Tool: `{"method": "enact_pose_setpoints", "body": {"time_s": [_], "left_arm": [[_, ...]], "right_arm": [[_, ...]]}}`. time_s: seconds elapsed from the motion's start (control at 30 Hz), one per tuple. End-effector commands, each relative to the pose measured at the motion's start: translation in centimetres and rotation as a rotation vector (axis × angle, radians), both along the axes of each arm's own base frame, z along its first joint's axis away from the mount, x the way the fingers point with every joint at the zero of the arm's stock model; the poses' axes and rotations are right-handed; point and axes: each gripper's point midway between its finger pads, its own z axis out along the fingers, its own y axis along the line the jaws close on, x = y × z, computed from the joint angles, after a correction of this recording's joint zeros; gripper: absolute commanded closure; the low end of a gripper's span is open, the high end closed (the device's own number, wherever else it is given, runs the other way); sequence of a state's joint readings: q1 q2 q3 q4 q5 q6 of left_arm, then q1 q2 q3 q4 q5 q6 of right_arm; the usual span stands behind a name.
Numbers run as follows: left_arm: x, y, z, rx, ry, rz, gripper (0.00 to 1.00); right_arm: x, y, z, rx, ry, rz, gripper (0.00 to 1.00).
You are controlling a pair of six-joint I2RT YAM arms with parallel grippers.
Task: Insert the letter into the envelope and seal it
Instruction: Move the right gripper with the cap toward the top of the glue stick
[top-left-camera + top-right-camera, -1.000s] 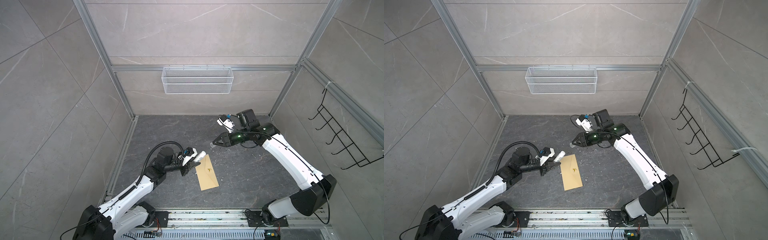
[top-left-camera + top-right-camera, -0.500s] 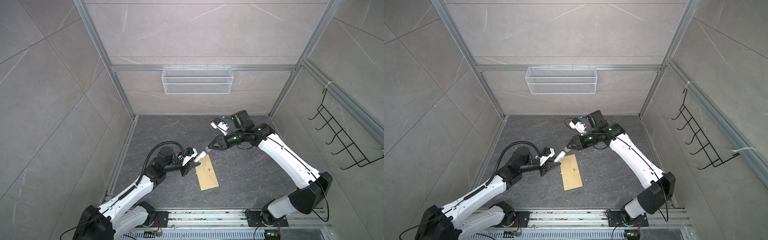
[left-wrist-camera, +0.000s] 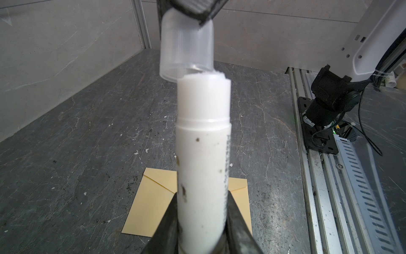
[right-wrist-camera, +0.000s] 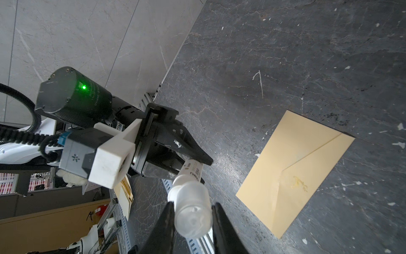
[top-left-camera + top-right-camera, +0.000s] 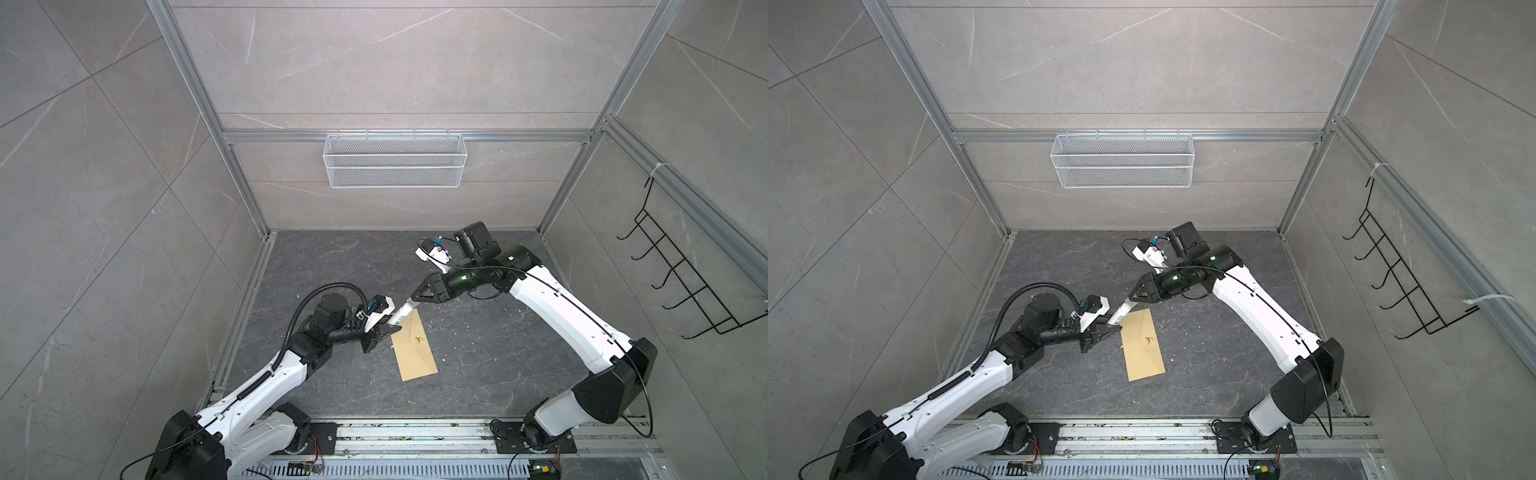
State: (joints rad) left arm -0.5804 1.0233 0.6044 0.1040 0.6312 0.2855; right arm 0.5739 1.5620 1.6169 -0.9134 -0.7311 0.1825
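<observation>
Left fingers [image 3: 168, 222]: clamped around the lower body of a white cylindrical glue stick [image 3: 203, 165], held tilted above the dark stone-look counter [image 5: 332, 270].
Right fingers [image 4: 222, 226]: closed on a translucent plastic cap [image 3: 186, 50]; its open mouth meets the stick's bare tip slightly off-centre.
Envelope: the long tan paper envelope [image 5: 415, 353] lies flat on the counter with its pointed flap folded down and a yellowish glue smear [image 4: 298, 182] near the flap's point.
Letter: not in view, probably already inside.
Progress: inserting and gluing look done. Capping the stick seems left, and perhaps pressing the flap; whether it has stuck cannot be told.
Edges: stick and cap meet just above the envelope's far left corner.
Room: there is bare counter behind and right of the envelope, and the front rail [image 5: 415, 432] is nearer.
</observation>
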Motion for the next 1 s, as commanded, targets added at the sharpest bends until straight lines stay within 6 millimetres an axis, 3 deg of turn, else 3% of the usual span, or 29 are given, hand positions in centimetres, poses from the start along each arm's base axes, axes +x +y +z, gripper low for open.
{"method": "enact_pose_setpoints", "body": {"time_s": [0.0,0.97], "left_arm": [[-0.05,-0.53,2.97,-0.05,-0.084,-0.035,1.0],[-0.07,-0.52,2.93,-0.05,-0.082,-0.035,1.0]], "right_arm": [[-0.5,0.45,0.69,0.012,0.001,0.028,0.7],[-1.42,0.43,0.78,0.023,0.027,0.055,0.7]]}}
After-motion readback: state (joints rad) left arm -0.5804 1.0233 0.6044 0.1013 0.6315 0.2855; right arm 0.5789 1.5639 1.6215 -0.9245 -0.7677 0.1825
